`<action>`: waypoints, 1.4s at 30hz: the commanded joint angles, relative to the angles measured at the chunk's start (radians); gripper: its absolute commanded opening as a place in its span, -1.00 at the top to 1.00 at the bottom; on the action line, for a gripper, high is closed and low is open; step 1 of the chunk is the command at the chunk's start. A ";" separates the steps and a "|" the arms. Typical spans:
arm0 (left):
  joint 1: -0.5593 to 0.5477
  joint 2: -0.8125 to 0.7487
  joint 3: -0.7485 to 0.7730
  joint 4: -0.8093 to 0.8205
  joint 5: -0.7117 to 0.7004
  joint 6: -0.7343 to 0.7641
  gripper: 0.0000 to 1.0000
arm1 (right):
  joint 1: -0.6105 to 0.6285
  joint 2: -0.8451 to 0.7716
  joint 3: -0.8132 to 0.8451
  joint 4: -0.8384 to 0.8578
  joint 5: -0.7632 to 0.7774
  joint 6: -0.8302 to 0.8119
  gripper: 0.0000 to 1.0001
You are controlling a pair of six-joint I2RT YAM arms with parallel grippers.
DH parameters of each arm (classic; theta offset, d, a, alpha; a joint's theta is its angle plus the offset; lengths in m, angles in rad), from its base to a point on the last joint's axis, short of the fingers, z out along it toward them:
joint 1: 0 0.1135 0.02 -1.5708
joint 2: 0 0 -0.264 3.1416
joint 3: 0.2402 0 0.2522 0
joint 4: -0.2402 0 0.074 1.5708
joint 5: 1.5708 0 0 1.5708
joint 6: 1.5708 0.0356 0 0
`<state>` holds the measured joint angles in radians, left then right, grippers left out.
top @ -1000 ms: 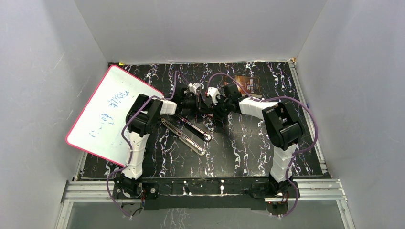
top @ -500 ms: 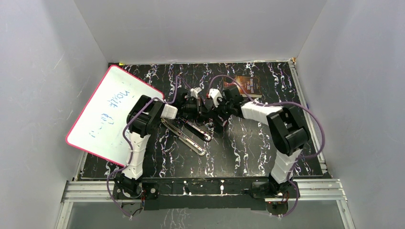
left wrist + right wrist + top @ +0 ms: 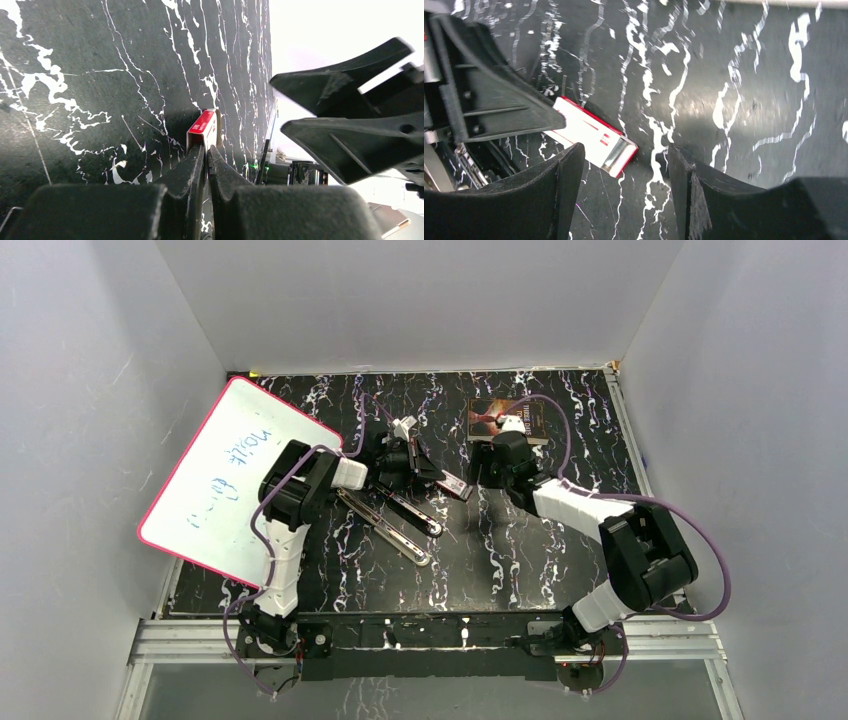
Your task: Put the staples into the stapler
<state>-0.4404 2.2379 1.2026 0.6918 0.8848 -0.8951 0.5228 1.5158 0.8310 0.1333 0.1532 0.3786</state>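
The staples [image 3: 615, 150] show only as a silvery glint in the open end of a small red-and-white box [image 3: 589, 134], pinched in the closed left gripper [image 3: 206, 150]; the stapler [image 3: 385, 528] lies opened flat on the table just beside; the right gripper [image 3: 624, 156] hovers near the box, jaws apart.

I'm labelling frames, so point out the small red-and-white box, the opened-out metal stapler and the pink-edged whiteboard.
small red-and-white box [image 3: 586, 132]: right wrist view, its white top face.
opened-out metal stapler [image 3: 385, 528]: top view, its long silvery rail.
pink-edged whiteboard [image 3: 215, 465]: top view, its white writing surface.
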 commanded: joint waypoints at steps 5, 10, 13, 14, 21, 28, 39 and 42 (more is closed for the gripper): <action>0.005 -0.063 -0.017 0.046 -0.007 -0.011 0.91 | -0.004 -0.002 -0.075 0.027 0.055 0.355 -0.32; 0.004 -0.063 -0.021 0.049 -0.007 -0.013 0.92 | -0.004 0.058 -0.066 0.073 -0.029 0.376 -0.23; 0.005 -0.064 -0.024 0.050 -0.007 -0.013 0.92 | -0.005 0.085 -0.058 0.080 -0.043 0.386 -0.19; 0.006 -0.064 -0.025 0.051 -0.007 -0.014 0.92 | -0.004 0.092 -0.052 0.076 -0.044 0.386 -0.18; 0.009 -0.060 -0.031 0.067 -0.007 -0.026 0.92 | -0.004 0.128 -0.035 0.031 -0.017 0.384 -0.09; 0.013 -0.060 -0.032 0.071 0.000 -0.028 0.93 | -0.004 0.140 -0.026 -0.001 0.007 0.372 0.14; 0.019 -0.060 -0.034 0.075 0.002 -0.030 0.96 | -0.006 0.111 -0.033 -0.023 0.026 0.354 0.44; 0.019 -0.061 -0.035 0.077 0.003 -0.030 0.97 | -0.005 0.120 -0.029 -0.015 -0.010 0.354 0.45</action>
<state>-0.4274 2.2375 1.1713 0.7372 0.8719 -0.9283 0.5190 1.6432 0.7723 0.1303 0.1547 0.7441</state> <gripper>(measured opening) 0.023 0.277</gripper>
